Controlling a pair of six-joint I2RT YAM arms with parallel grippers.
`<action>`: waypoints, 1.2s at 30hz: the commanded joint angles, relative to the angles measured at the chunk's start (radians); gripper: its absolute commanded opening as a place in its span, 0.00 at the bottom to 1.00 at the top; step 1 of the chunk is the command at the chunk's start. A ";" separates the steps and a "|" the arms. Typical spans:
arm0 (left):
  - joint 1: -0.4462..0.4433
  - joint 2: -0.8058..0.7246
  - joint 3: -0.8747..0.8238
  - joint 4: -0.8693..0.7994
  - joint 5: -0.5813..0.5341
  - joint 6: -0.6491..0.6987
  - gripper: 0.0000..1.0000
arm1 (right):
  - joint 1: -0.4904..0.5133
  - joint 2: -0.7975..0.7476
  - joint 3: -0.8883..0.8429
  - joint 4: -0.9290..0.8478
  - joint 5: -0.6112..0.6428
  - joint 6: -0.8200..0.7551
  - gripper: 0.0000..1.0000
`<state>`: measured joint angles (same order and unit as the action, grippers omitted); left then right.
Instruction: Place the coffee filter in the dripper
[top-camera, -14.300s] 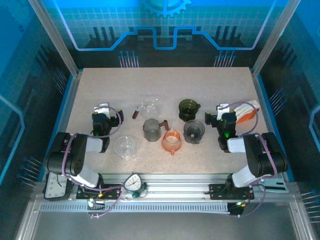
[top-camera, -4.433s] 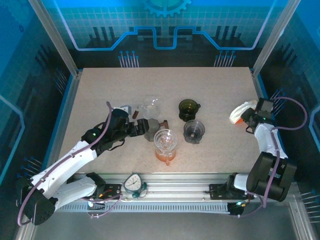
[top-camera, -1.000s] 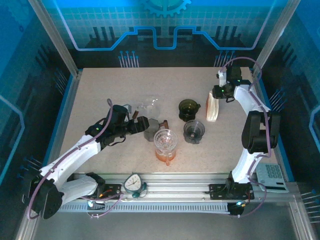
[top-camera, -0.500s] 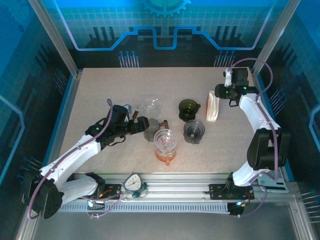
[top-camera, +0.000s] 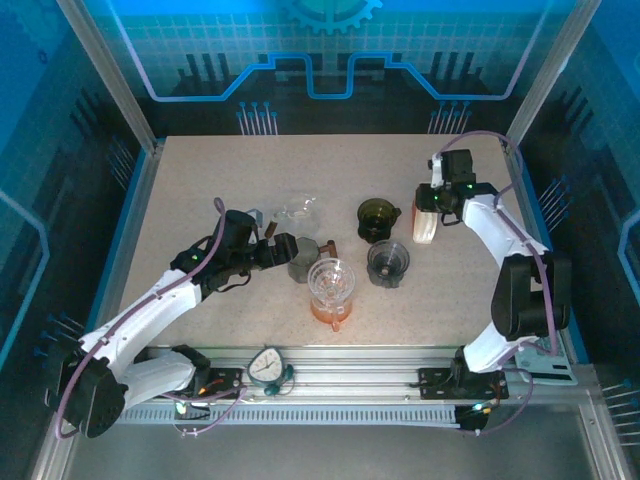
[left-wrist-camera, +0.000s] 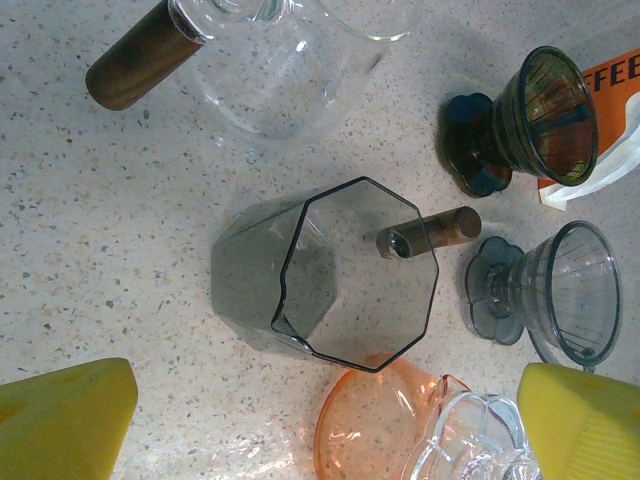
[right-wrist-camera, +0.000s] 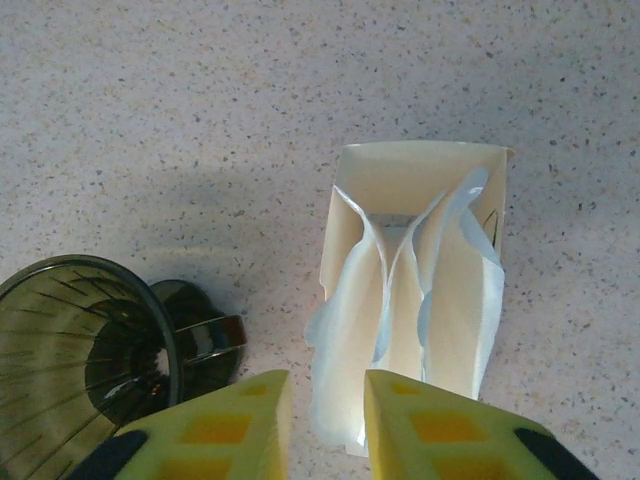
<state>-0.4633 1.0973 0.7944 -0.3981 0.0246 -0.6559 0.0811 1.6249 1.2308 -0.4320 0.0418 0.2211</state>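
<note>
Top view: my right tool (top-camera: 432, 203) has swung in over the filter pack (top-camera: 424, 224), upright on the surface (top-camera: 200, 180) beside the green dripper (top-camera: 376, 218); my left tool (top-camera: 284, 251) has moved in over the grey cup. Left wrist view: left tool spread wide about the grey cup (left-wrist-camera: 340, 275). Right wrist view: jaws narrowed at the coffee filters (right-wrist-camera: 355, 330); whether they grip, I cannot tell.

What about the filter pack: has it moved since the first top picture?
Yes. The filter pack has moved left, from the far right, and now stands just right of the green dripper, which kept its place.
</note>
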 joint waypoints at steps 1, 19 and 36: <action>0.010 0.010 0.008 -0.019 0.020 -0.024 0.99 | 0.009 0.029 0.033 0.004 0.060 0.026 0.23; 0.011 0.012 0.005 -0.013 0.024 -0.021 0.99 | -0.002 0.069 0.048 -0.023 0.152 -0.006 0.16; 0.012 0.016 0.005 -0.013 0.023 -0.022 0.99 | -0.009 0.096 0.063 -0.025 0.147 -0.026 0.00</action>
<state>-0.4599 1.1015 0.7944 -0.3981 0.0246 -0.6559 0.0776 1.7107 1.2644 -0.4450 0.1802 0.2024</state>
